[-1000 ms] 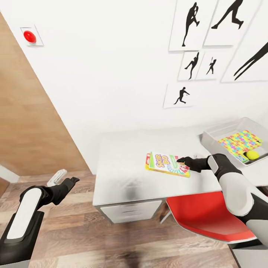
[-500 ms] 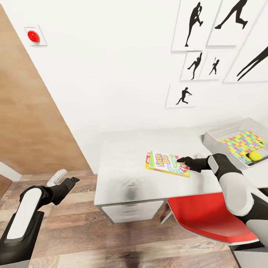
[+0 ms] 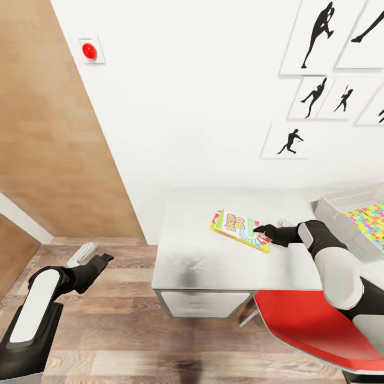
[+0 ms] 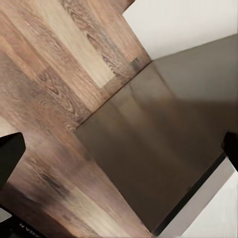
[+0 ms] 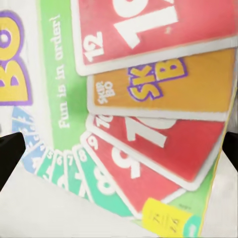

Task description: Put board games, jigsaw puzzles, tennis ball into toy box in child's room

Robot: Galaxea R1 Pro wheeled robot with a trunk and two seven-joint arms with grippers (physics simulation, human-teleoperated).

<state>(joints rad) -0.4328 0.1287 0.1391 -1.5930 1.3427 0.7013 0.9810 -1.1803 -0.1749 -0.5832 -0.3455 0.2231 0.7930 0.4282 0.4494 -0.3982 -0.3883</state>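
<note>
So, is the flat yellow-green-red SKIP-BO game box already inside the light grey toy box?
No, the SKIP-BO game box lies on the grey table top, apart from the toy box.

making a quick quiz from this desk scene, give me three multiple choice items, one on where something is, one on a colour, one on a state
1. Where is the SKIP-BO box?
A. on the table
B. in the toy box
C. on the chair

2. What colour is the chair at the table?
A. blue
B. red
C. white

3. What is the left gripper doing?
A. gripping the SKIP-BO box
B. gripping a jigsaw
C. holding nothing, out over the floor

Answers:
1 A, the box lies flat on the grey top, with the right gripper at its near end and the toy box off to the side.
2 B, its seat is red in the head view.
3 C, it hangs over the floor beside the table, nothing between its fingers.
</note>
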